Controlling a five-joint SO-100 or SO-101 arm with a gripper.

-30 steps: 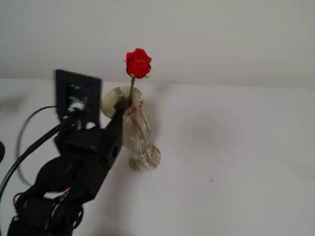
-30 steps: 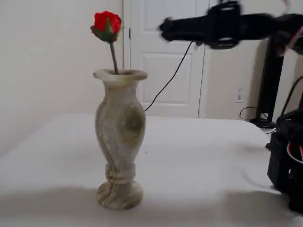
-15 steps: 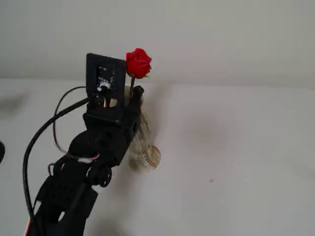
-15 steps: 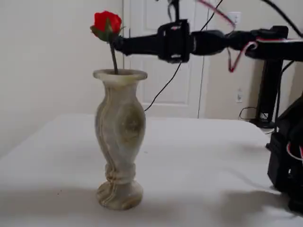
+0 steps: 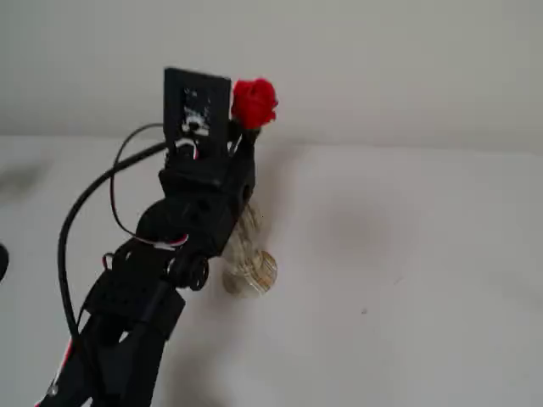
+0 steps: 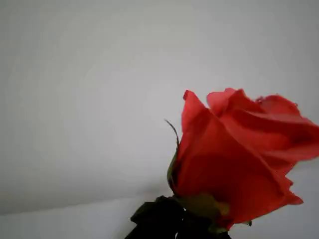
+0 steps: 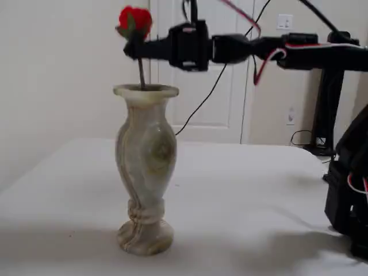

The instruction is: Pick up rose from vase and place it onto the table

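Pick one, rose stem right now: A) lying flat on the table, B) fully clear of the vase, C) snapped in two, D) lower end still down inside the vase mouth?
D: in a fixed view the rose has the gripper at its stem just under the bud, and the stem runs down into the mouth of the vase, which stands upright on the table.

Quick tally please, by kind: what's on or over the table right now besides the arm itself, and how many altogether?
Roses: 1, the red rose, at the pincer, stem still in the vase mouth.
Vases: 1, the vase, upright on the table.
Total: 2
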